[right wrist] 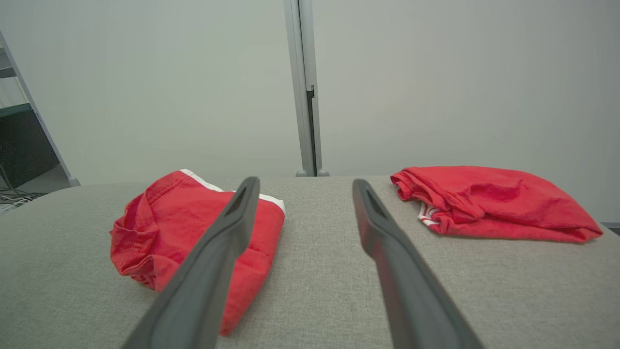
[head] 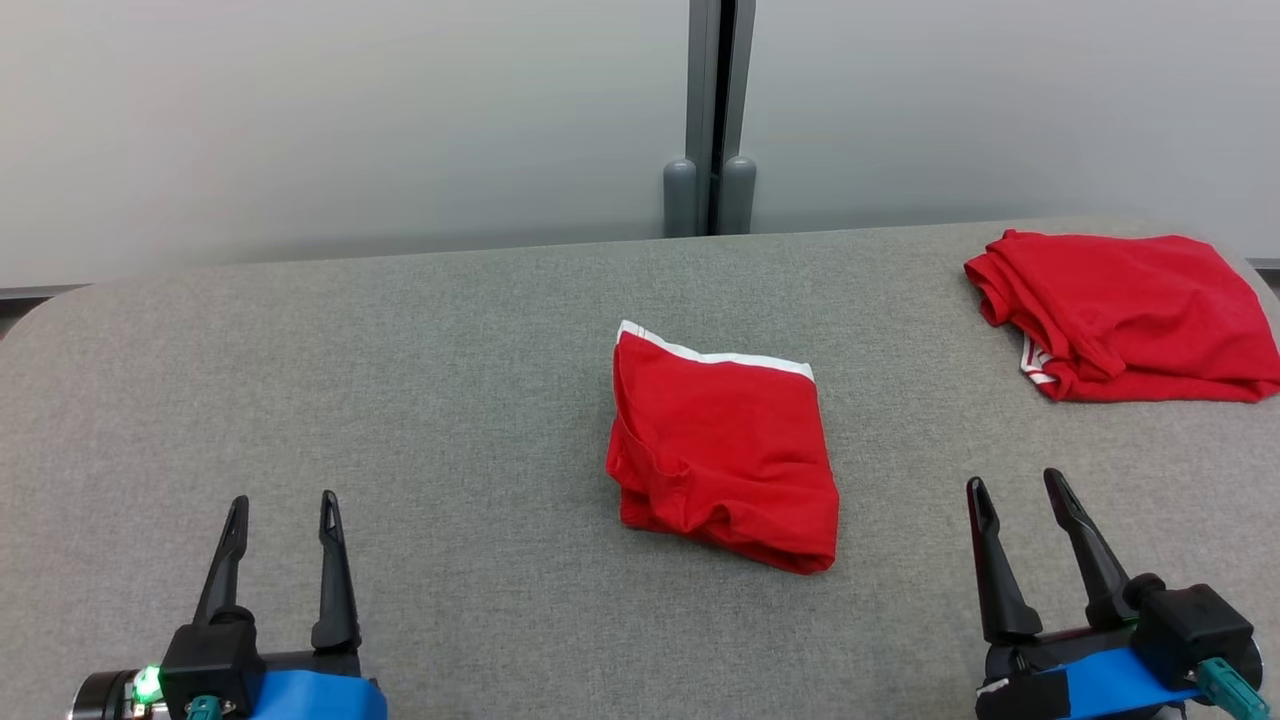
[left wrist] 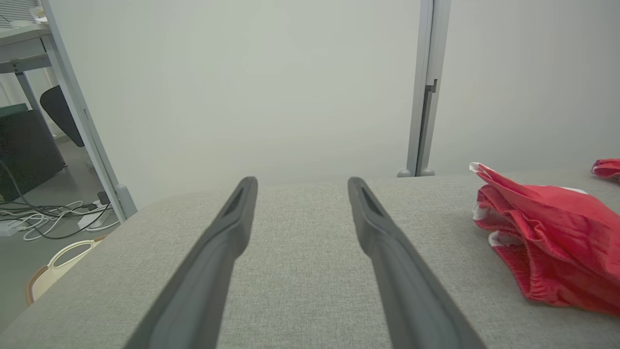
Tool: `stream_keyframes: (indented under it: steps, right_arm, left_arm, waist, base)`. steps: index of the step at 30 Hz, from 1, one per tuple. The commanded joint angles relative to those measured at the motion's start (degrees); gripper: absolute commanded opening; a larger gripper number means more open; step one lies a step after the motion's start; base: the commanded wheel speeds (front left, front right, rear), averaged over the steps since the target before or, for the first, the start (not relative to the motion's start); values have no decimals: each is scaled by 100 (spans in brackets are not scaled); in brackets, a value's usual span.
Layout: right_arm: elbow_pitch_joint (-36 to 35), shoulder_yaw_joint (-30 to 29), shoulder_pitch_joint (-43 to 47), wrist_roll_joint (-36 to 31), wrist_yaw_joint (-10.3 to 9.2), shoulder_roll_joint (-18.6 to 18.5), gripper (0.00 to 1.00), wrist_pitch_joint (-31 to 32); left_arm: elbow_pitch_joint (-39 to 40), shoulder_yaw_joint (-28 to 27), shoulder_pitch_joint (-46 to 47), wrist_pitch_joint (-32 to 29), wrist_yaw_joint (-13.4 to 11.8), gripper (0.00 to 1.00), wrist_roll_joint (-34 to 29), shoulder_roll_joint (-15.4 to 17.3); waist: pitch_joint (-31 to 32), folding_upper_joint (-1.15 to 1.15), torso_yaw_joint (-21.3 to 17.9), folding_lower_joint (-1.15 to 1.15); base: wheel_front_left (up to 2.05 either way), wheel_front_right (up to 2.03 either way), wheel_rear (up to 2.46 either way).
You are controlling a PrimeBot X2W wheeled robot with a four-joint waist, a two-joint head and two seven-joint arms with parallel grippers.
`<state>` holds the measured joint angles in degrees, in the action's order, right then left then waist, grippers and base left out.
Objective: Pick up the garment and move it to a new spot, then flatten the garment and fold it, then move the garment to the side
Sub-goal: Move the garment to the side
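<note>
Lying apart, two red garments (head: 722, 450) (head: 1125, 315), two tools (head: 283, 505) (head: 1015, 482)

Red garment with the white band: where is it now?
Head view: white-banded red garment at table centre, ahead of and between left pincer and right pincer; second red garment far right.

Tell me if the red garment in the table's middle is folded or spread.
Folded: the middle garment lies as a compact layered bundle, white band along its far edge.

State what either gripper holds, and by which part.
Nothing. The left gripper and right gripper stand open, clear of the folded red cloth garment with the white band.
</note>
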<state>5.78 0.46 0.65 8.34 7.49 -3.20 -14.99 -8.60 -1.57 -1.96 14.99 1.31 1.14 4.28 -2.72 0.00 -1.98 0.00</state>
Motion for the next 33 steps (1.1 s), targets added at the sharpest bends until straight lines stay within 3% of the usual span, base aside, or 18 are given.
stream_keyframes:
  steps: [1, 17, 26, 33]
  right_arm:
    - [23, -10, 104, -40, 1, 12, 100, -23]
    - [118, -20, -18, -55, 1, 10, 100, -23]
    - [546, 218, -1038, 14, 1, -338, 100, 69]
    - [1580, 527, -2151, 137, 1, -437, 100, 491]
  left_arm:
    - [-24, -4, -48, 25, -6, 100, 21, 23]
    - [9, -1, -36, 25, -34, 100, 52, 19]
    - [-2, 50, 189, 25, 6, 100, 60, 10]
    - [7, 171, 390, 25, 9, 100, 95, -37]
  waist:
    - [29, 0, 7, 0]
    - [-3, 0, 39, 0]
    - [-153, 0, 132, 0]
    - [-457, 0, 446, 0]
  base:
    - [0, 0, 0]
    - [0, 0, 0]
    - [0, 0, 0]
    - [0, 0, 0]
